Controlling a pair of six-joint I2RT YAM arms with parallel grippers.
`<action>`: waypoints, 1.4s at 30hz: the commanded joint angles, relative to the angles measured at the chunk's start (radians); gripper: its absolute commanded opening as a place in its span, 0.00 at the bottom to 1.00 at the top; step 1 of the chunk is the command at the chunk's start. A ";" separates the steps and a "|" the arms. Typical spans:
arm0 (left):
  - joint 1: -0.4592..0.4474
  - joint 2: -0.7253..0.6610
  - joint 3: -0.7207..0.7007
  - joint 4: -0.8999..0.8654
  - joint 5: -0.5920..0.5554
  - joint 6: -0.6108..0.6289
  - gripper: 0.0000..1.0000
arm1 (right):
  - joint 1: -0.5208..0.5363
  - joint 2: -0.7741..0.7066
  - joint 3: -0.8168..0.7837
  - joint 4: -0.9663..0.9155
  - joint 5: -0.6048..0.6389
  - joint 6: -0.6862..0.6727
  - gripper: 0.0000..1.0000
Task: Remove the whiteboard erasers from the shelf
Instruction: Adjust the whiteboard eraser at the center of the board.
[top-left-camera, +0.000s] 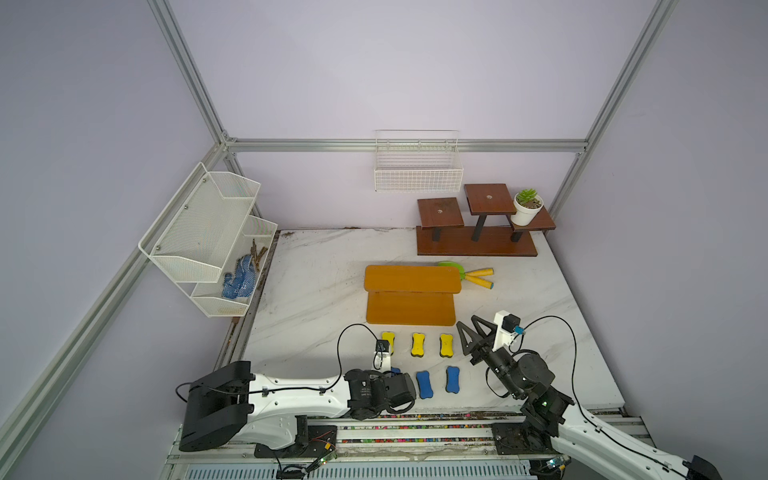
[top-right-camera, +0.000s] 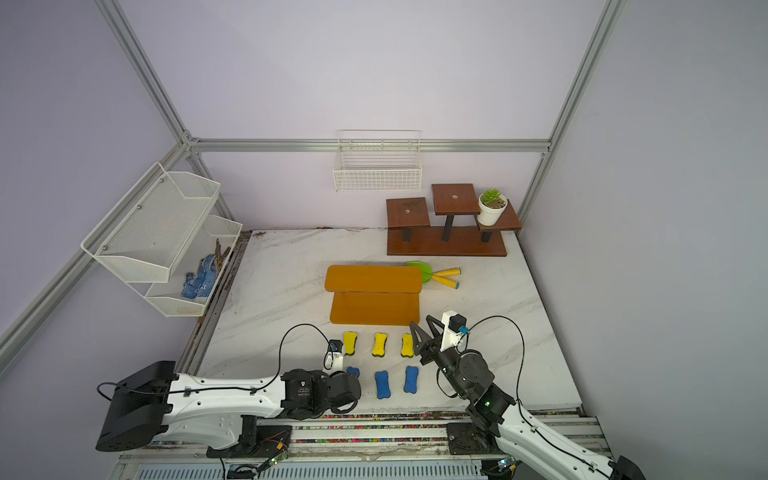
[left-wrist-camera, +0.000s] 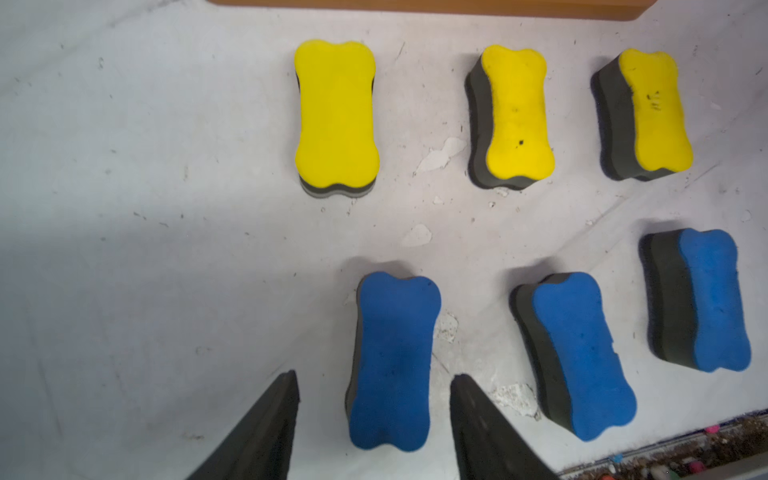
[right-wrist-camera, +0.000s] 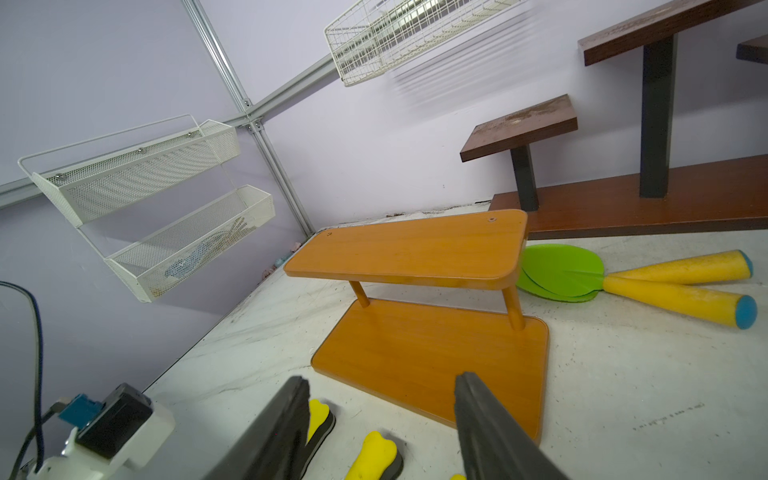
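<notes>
Left tool (left-wrist-camera: 374, 384) stands open above one blue eraser, touching nothing.

Its two dark fingers (left-wrist-camera: 266, 428) are apart on each side of this blue eraser (left-wrist-camera: 392, 361), which lies on the white counter (top-left-camera: 316, 291). All six whiteboard erasers (top-left-camera: 417, 344) are on the counter in two rows, three yellow and three blue, just in front of the shelf (top-left-camera: 411, 293), whose two steps are bare. The right tool (right-wrist-camera: 380, 409) is also open and holds nothing; it hovers near the shelf's lower step. On the left wall, the mesh rack (top-left-camera: 208, 232) keeps blue gloves (top-left-camera: 239, 278) in its lower tray; the wire basket (top-left-camera: 417, 174) on the back wall looks empty. A white pot with a green plant (top-left-camera: 527, 206) stands on the dark brown stand (top-left-camera: 478, 245).
</notes>
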 joint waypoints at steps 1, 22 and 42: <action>0.012 -0.027 0.028 0.033 -0.008 0.118 0.72 | -0.005 0.008 0.010 -0.014 -0.005 -0.014 0.60; 0.064 0.124 0.066 0.045 0.108 0.195 0.79 | -0.006 0.066 0.007 0.028 -0.011 -0.011 0.61; 0.080 0.162 0.024 0.040 0.085 0.160 0.59 | -0.005 0.045 0.000 0.022 -0.013 -0.010 0.61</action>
